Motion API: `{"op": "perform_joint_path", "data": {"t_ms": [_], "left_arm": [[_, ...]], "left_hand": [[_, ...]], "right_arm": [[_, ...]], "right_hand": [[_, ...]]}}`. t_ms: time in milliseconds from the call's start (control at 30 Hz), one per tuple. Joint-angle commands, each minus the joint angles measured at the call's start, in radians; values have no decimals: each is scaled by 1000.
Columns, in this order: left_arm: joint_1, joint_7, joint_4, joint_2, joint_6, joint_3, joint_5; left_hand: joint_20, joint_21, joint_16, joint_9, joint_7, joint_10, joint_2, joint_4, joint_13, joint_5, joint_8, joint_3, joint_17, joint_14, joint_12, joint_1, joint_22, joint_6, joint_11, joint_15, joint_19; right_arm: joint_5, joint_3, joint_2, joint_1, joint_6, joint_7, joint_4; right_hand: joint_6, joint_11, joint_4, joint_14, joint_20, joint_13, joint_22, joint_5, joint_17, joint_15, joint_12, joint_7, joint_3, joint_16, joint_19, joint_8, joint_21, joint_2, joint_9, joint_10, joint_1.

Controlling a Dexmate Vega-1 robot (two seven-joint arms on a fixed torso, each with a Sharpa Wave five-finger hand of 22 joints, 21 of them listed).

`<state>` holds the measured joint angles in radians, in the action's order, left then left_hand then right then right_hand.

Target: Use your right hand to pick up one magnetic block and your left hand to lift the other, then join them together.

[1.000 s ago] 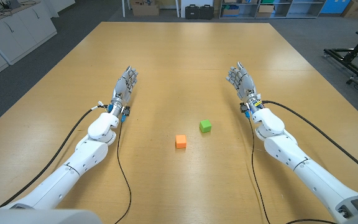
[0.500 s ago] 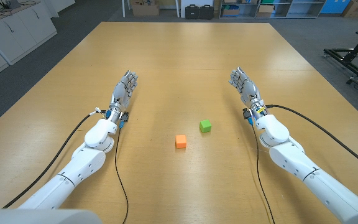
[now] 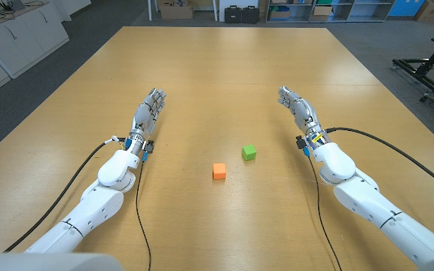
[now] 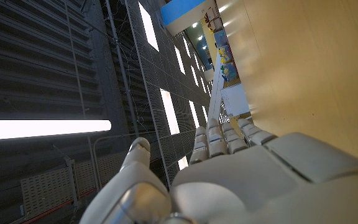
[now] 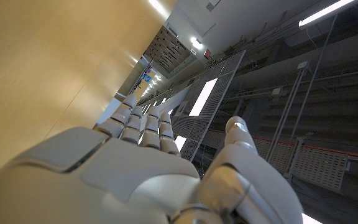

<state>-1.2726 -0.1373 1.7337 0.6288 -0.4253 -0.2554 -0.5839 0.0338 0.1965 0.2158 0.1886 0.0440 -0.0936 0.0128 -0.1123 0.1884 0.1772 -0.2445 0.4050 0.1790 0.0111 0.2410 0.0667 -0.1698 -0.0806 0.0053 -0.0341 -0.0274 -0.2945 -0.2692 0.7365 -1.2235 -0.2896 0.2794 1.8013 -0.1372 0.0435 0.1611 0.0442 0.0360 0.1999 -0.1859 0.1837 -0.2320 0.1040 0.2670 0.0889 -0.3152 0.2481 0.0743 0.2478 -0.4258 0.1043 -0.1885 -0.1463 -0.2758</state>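
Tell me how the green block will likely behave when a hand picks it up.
The green block looks like a small rigid cube, so probably stiff and light. Flat faces suggest it won't roll, though it may slide on the smooth table. Being magnetic, it could snap toward the nearby orange block.

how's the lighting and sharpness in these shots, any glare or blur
Head view: even, sharp light; orange block and green block cast faint shadows. Left wrist view: ceiling strip light blown out, left hand softly blurred. Right wrist view: bright ceiling panels, right hand soft.
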Motion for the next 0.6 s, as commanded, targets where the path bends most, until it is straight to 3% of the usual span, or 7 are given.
{"op": "perform_joint_path", "data": {"t_ms": [33, 167, 333, 600], "left_arm": [[-56, -22, 27, -2, -38, 14, 32], [-57, -13, 15, -9, -50, 10, 35], [-72, -20, 25, -12, -64, 13, 49], [-85, -33, 27, -14, -71, 21, 70]], "left_hand": [[78, 4, 3, 2, -1, -9, -3, -9, 5, 2, -4, 3, 3, 12, 7, 9, -3, -11, 2, -7, 13], [74, 5, 4, 3, -8, -20, -5, -13, 5, 2, -8, 5, 3, 19, 9, 11, -3, -25, -3, -13, 18], [74, 5, 4, 3, -13, -25, -5, -15, 5, 2, -8, 6, 3, 23, 9, 12, -3, -29, -3, -12, 22], [73, 4, 3, 3, -14, -30, -6, -17, 5, 2, -8, 7, 3, 27, 9, 13, -3, -34, -7, -12, 23]], "right_arm": [[125, 29, 50, -70, 37, 63, 75], [180, 35, 58, -94, 50, 91, 99], [264, 43, 71, -128, 90, 131, 150], [335, 53, 84, -161, 144, 148, 202]], "right_hand": [[1, -20, 8, 16, 3, 2, -4, 2, -3, 3, 7, -37, -15, 6, 12, -2, 0, 4, -3, -6, -37], [-9, -37, 12, 29, 7, 2, -3, 1, -3, 4, 11, -55, -21, 9, 17, 0, 1, 3, -3, -18, -57], [-10, -40, 16, 8, 13, 2, -3, 0, -2, 0, 10, -54, -27, -1, -8, -2, 14, -2, -3, -18, -79], [-45, -42, 17, 19, 8, 5, -3, 0, -3, -4, 24, -45, -32, 1, 11, 9, 13, -10, -5, -56, -107]]}}
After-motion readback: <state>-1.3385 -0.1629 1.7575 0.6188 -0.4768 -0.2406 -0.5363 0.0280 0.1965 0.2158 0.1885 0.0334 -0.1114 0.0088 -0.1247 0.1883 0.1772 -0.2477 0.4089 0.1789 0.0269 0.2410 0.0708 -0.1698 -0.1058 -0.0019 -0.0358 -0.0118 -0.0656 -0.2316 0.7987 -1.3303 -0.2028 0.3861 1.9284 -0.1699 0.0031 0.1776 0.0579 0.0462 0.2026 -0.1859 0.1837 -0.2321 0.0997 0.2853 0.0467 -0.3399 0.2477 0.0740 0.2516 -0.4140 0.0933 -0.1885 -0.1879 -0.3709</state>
